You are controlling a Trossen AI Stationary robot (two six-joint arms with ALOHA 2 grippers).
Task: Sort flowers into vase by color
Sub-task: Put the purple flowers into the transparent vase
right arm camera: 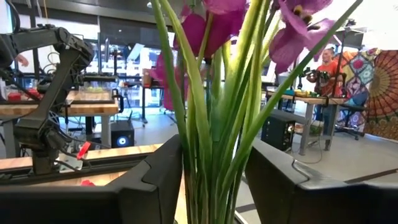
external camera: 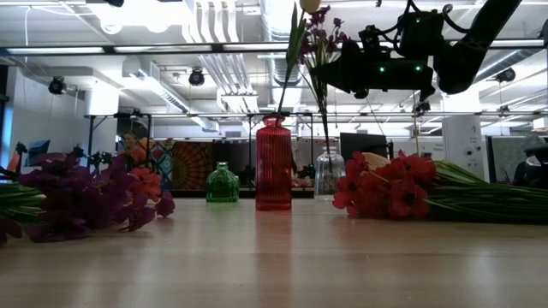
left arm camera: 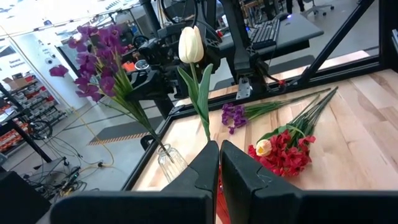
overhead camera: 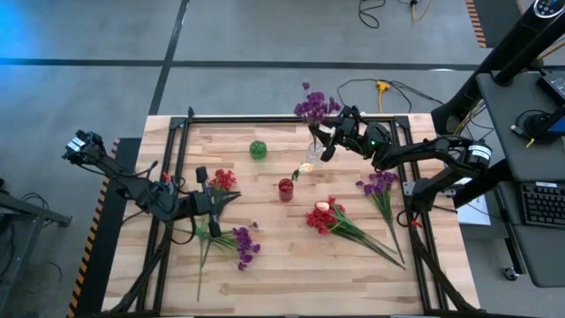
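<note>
A red vase (overhead camera: pixel 285 188) holds a cream tulip (left arm camera: pixel 191 45). A clear vase (external camera: pixel 328 174) near the far edge holds a purple sprig (overhead camera: pixel 313 108), and my right gripper (right arm camera: pixel 213 180) stands around its stems. Loose on the table lie a red bunch with one cream bloom (overhead camera: pixel 325 216), a purple sprig (overhead camera: pixel 380 185) on the right, a red sprig (overhead camera: pixel 222 179) and purple sprigs (overhead camera: pixel 245 246) on the left. My left gripper (overhead camera: pixel 231 199) is shut and empty, high over the table just left of the red vase and pointing at it. My right gripper has the purple sprig's green stems (right arm camera: pixel 214 155) between its two fingers, below the blossoms. It comes level from the table's right, the fingers lying across the stems. The sprig stands nearly upright with its lower end in the clear vase (left arm camera: pixel 171 163).
A small green vase (overhead camera: pixel 258 149) stands empty left of the clear one. A black metal frame (overhead camera: pixel 265 117) runs along the table's edges. The near middle of the table is bare wood (overhead camera: pixel 300 274). A person in orange (right arm camera: pixel 324 65) is far off in the room.
</note>
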